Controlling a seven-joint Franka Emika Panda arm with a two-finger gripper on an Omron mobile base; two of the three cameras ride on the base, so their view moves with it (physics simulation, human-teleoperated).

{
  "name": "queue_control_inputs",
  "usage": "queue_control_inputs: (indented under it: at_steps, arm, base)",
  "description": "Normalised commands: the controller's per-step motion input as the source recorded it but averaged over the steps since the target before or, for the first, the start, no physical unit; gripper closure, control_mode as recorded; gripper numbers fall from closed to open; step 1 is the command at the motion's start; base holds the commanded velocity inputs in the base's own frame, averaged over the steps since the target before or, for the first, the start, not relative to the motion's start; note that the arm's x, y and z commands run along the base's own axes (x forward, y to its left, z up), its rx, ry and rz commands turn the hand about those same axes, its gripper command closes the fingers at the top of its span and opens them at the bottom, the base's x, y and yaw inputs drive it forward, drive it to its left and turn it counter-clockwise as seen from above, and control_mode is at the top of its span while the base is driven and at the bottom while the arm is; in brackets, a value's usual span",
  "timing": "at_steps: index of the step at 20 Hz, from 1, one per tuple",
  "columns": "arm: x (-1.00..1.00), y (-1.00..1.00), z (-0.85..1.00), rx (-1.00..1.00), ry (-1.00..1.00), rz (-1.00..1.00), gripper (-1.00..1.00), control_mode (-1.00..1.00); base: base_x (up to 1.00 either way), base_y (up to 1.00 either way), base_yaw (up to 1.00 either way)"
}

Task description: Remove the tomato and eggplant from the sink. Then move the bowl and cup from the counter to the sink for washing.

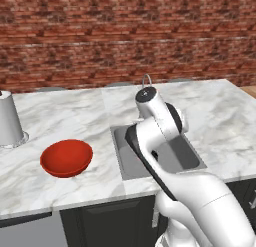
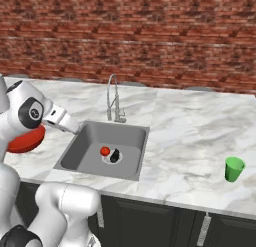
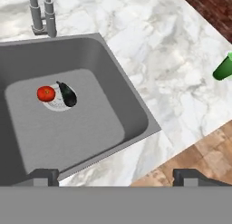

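Observation:
In the grey sink (image 2: 80, 152) the small red tomato (image 2: 105, 151) and the dark eggplant (image 2: 115, 155) lie close together on the round drain. The hand view looks down on the same tomato (image 3: 45, 93) and eggplant (image 3: 68, 94) in the sink (image 3: 129, 112). My gripper (image 3: 117, 177) hangs high above the basin's near edge, open, with nothing between its fingertips. The red bowl (image 1: 66, 157) sits on the marble counter (image 1: 65, 116) left of the sink. The green cup (image 2: 233, 169) stands upright on the counter right of the sink, near the front edge.
A thin curved faucet (image 2: 114, 98) rises behind the basin. A white cylindrical canister (image 1: 10, 121) stands at the counter's far left. A brick wall backs the counter. Wooden floor (image 3: 199, 159) shows beyond the counter's front edge.

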Motion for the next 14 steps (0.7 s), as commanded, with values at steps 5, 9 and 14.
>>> queue_control_inputs:
  at_steps: [5, 9, 14]
  arm:
    - [0.00, -0.03, -0.14, -0.02, -0.11, 0.00, -1.00, -1.00]
    - [0.03, -0.11, -0.09, 0.00, 0.00, 0.00, -1.00, -1.00]
    - [0.07, -0.12, -0.04, 0.00, 0.01, 0.00, -1.00, -1.00]
  base:
    - [0.00, 0.00, 0.00]
    - [0.00, 0.00, 0.00]
    - [0.00, 0.00, 0.00]
